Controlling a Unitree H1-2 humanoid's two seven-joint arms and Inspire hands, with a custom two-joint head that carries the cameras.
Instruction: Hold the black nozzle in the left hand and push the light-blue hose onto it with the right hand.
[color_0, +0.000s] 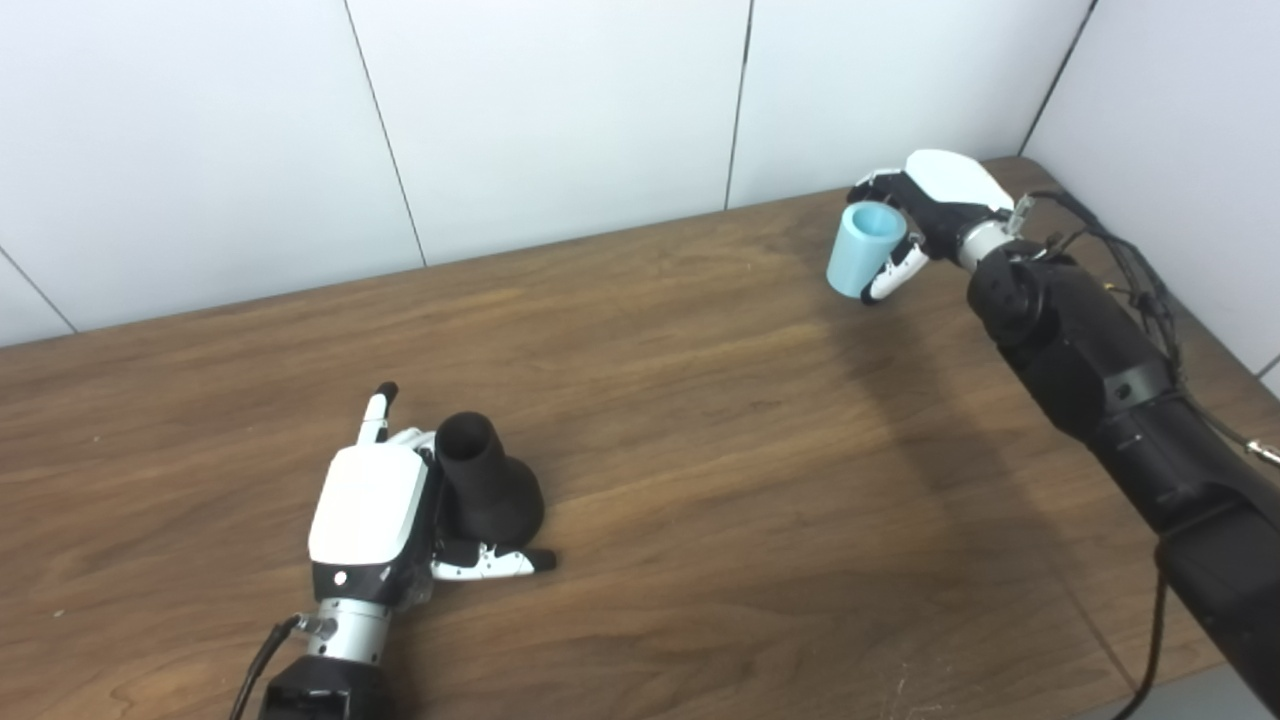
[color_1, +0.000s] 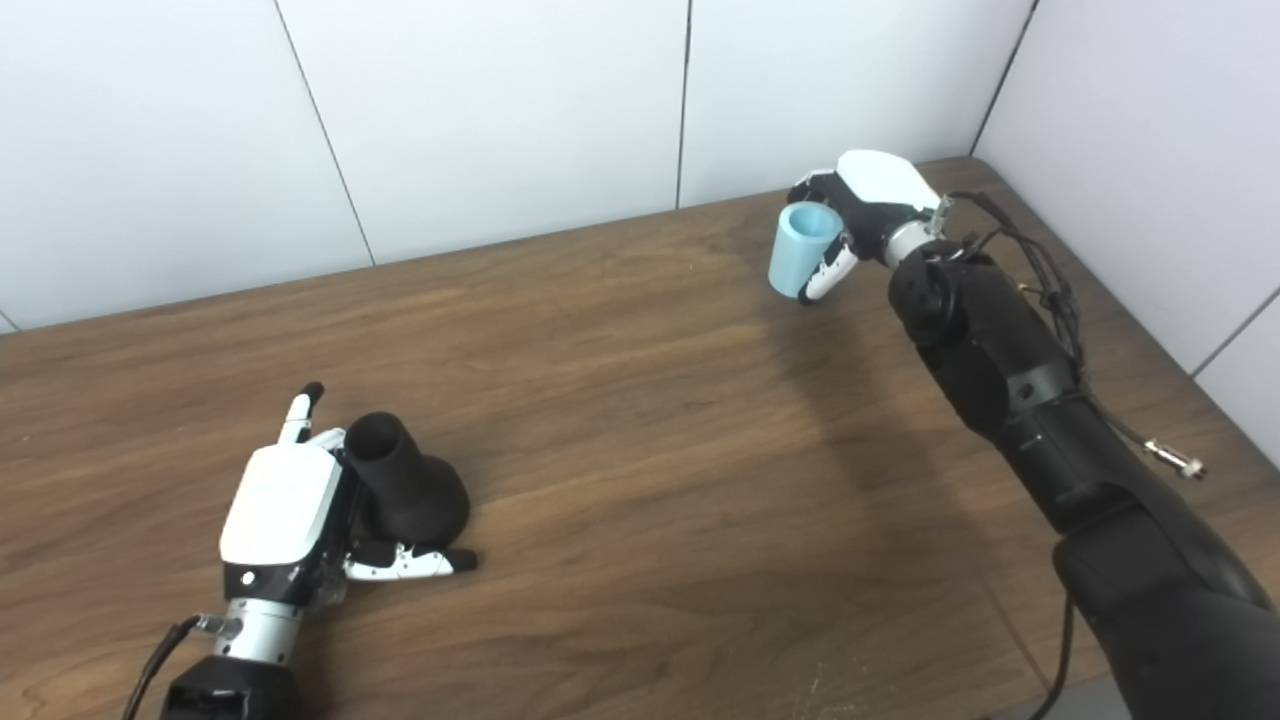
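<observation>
Here, right robot hand (color_0: 935, 215) grips hollow light-blue hose (color_0: 864, 250).

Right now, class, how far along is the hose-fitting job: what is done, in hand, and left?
Done: the right robot hand has closed on the light-blue hose. In hand: the left robot hand is at the black nozzle on the table, fingers not plainly closed. Left: bringing the far-apart parts together and pushing the hose on.

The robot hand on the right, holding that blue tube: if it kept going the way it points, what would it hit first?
Probably the white wall. The right robot hand points up-left past the table's back edge; depth is uncertain.
</observation>
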